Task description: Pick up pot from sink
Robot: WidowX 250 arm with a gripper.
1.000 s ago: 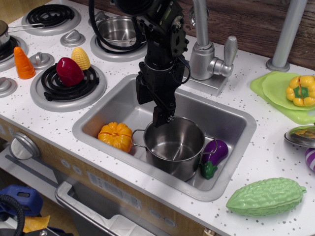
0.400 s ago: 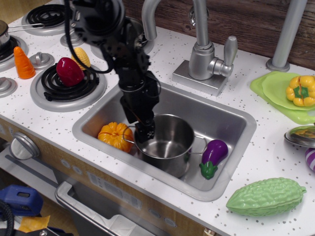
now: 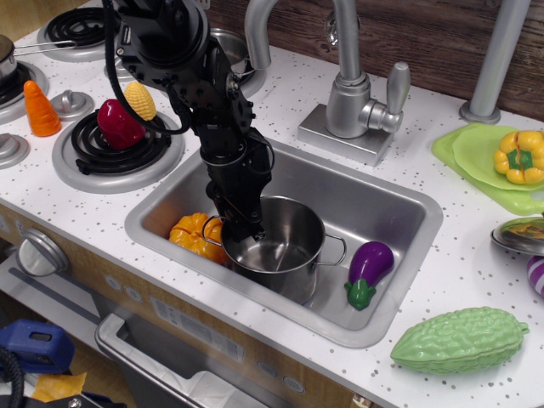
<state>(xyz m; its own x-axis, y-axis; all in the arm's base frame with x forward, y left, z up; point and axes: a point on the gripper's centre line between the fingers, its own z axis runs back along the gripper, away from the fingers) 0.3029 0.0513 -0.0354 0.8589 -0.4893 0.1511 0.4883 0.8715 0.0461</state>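
The large shiny steel pot (image 3: 285,246) sits in the left half of the silver-grey sink (image 3: 370,200), tilted a little, with one wire loop handle pointing right. My black gripper (image 3: 242,228) comes down from above and is shut on the pot's left rim, one finger inside the pot and one outside. The pot's left handle shows left of the gripper. An orange toy pumpkin (image 3: 189,234) touches the pot's left side, just behind the gripper.
A purple eggplant (image 3: 367,268) lies in the sink right of the pot. The faucet (image 3: 348,81) stands behind the sink. A red vegetable (image 3: 119,123) and corn (image 3: 140,100) sit on the burner at left. A green gourd (image 3: 459,340) lies at front right.
The arm swung from the pot's back rim to its left rim and closed on it. The pot has shifted left, away from the eggplant and against the pumpkin.
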